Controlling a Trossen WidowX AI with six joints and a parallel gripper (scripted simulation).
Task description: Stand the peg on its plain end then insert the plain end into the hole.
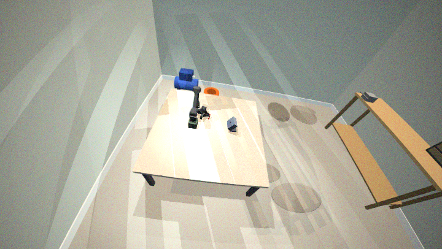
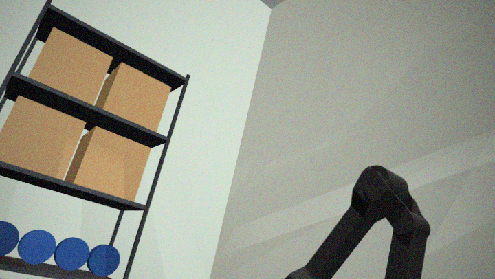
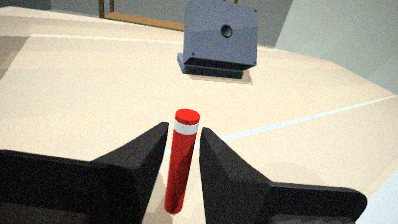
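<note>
A red peg (image 3: 181, 165) (image 1: 209, 117) with a white band near its top stands upright on the table (image 3: 75, 100) (image 1: 201, 160), plain end down. My gripper (image 3: 184, 131) (image 1: 206, 116) is low at the table with a dark finger on each side of the peg. The fingers are open a little, and a thin gap shows beside the peg. The grey-blue sloped panel (image 3: 210, 40) (image 1: 232, 123) stands farther ahead on the table, and its round hole (image 3: 226, 31) faces me.
A white line (image 3: 310, 119) runs across the table to the right of the peg. A blue machine (image 1: 185, 80) and an orange disc (image 1: 211, 91) lie beyond the table's far edge. A wooden bench (image 1: 387, 148) stands to the right. The exterior view shows only my arm (image 2: 381, 207) and a shelf of boxes (image 2: 86, 114) and blue round objects.
</note>
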